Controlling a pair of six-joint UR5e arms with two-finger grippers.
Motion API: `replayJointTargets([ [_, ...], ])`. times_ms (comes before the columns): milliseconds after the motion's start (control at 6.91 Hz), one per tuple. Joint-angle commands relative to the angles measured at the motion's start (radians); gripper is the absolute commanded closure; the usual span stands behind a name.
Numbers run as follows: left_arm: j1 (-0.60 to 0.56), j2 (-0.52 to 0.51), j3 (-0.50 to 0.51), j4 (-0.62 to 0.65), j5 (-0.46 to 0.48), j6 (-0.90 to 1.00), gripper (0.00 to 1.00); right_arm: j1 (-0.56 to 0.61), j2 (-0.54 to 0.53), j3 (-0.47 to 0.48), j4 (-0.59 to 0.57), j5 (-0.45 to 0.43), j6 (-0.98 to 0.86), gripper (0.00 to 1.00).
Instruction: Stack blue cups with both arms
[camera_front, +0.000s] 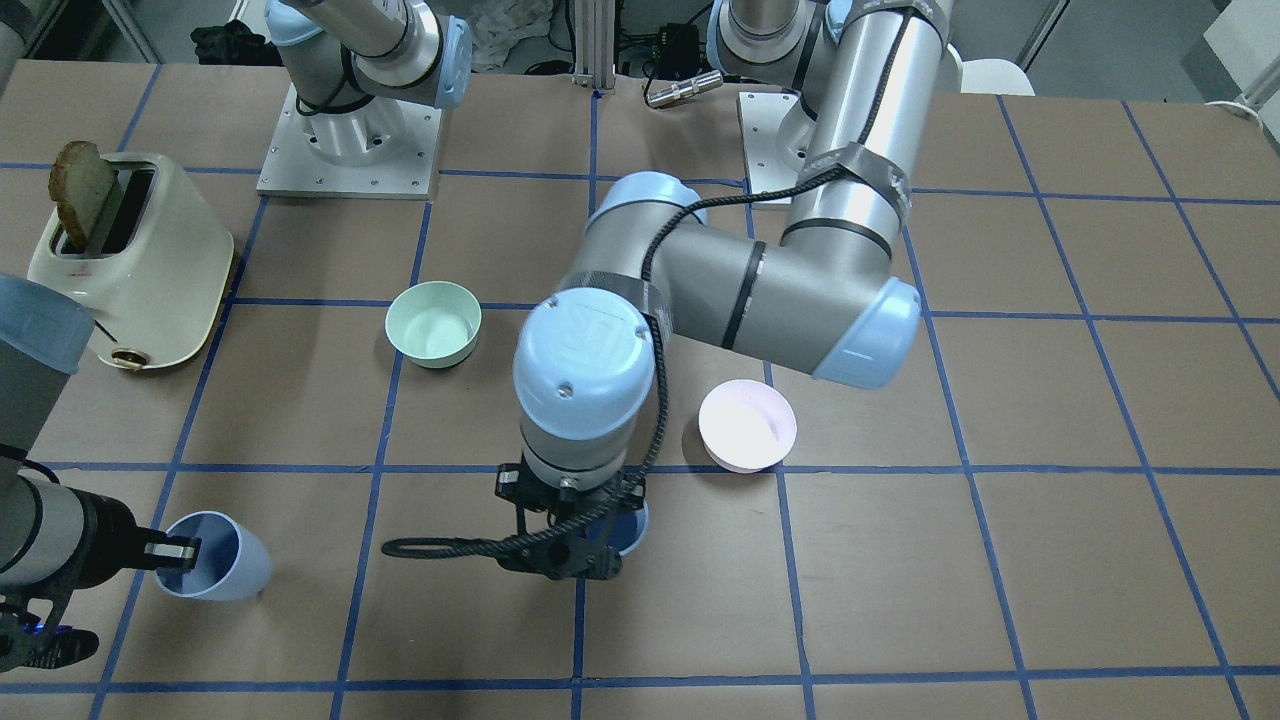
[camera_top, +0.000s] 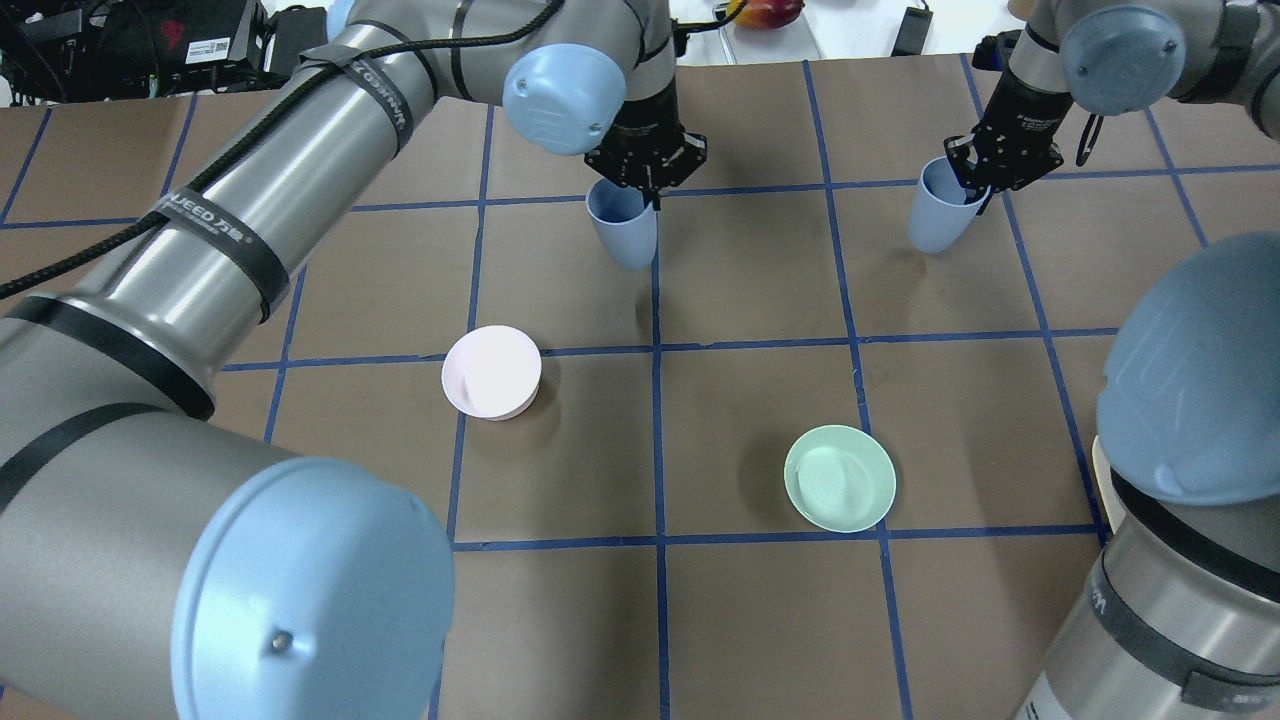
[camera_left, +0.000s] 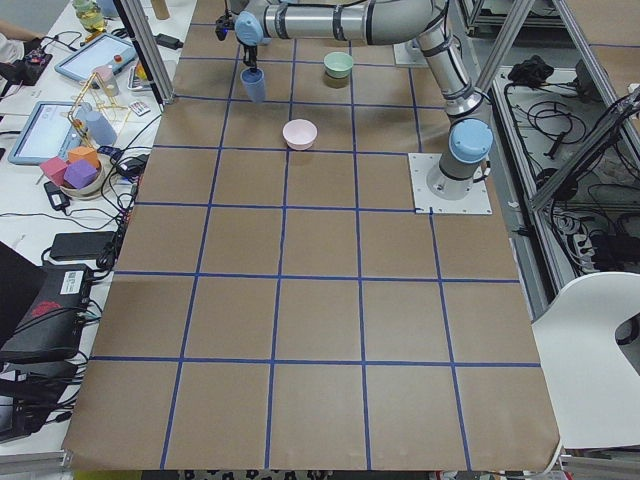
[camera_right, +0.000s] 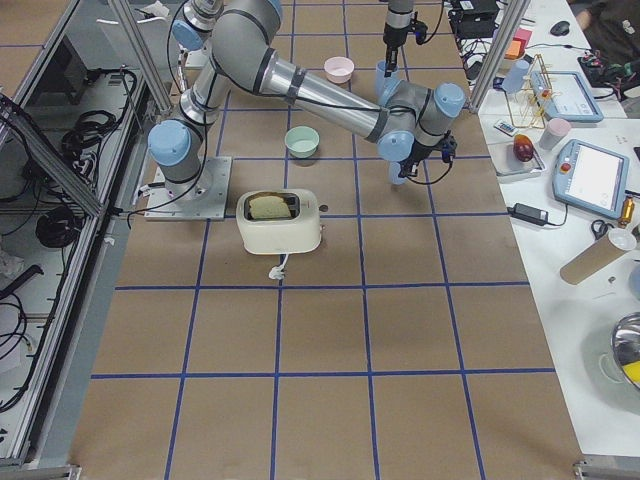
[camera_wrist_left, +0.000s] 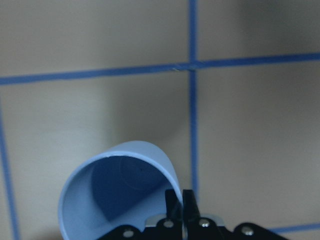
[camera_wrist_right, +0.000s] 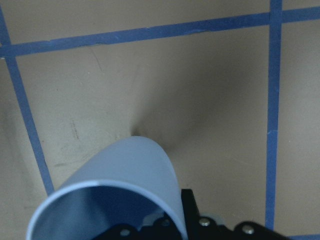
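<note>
Two blue cups are each held by the rim. My left gripper (camera_top: 648, 172) is shut on the left blue cup (camera_top: 622, 228), one finger inside it and one outside. The cup hangs tilted and seems a little above the table. In the front view this gripper (camera_front: 560, 545) hides most of that cup (camera_front: 628, 528). The left wrist view shows the cup's open mouth (camera_wrist_left: 120, 192). My right gripper (camera_top: 985, 175) is shut on the right blue cup (camera_top: 938, 215). That cup is tilted, with its base at or near the table (camera_wrist_right: 131, 170). It also shows in the front view (camera_front: 215, 562).
A pale pink bowl (camera_top: 492, 372) and a mint-green bowl (camera_top: 840, 478) stand nearer the robot's base. A cream toaster (camera_front: 135, 265) holding a slice of toast stands on the robot's right side. Blue tape lines mark a grid on the brown table.
</note>
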Motion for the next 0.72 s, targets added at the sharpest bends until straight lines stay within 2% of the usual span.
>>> replayJointTargets([
  [0, -0.047, -0.018, -0.033, 0.005, 0.000, -0.023, 1.00, 0.006, -0.032, -0.008, 0.037, 0.003, 0.000, 1.00],
  [145, -0.047, -0.018, -0.039, 0.013, 0.029, -0.024, 1.00, 0.017, -0.050, -0.004, 0.044, 0.019, 0.001, 1.00],
  [289, -0.047, -0.022, -0.039, 0.013, 0.083, -0.026, 0.94, 0.017, -0.055, -0.005, 0.063, 0.051, 0.003, 1.00],
  [434, -0.047, -0.024, -0.034, 0.021, 0.080, -0.044, 0.01, 0.019, -0.057, -0.005, 0.075, 0.052, 0.003, 1.00],
  [579, -0.046, -0.022, -0.034, 0.066, 0.060, -0.109, 0.00, 0.032, -0.075, -0.005, 0.092, 0.054, 0.012, 1.00],
])
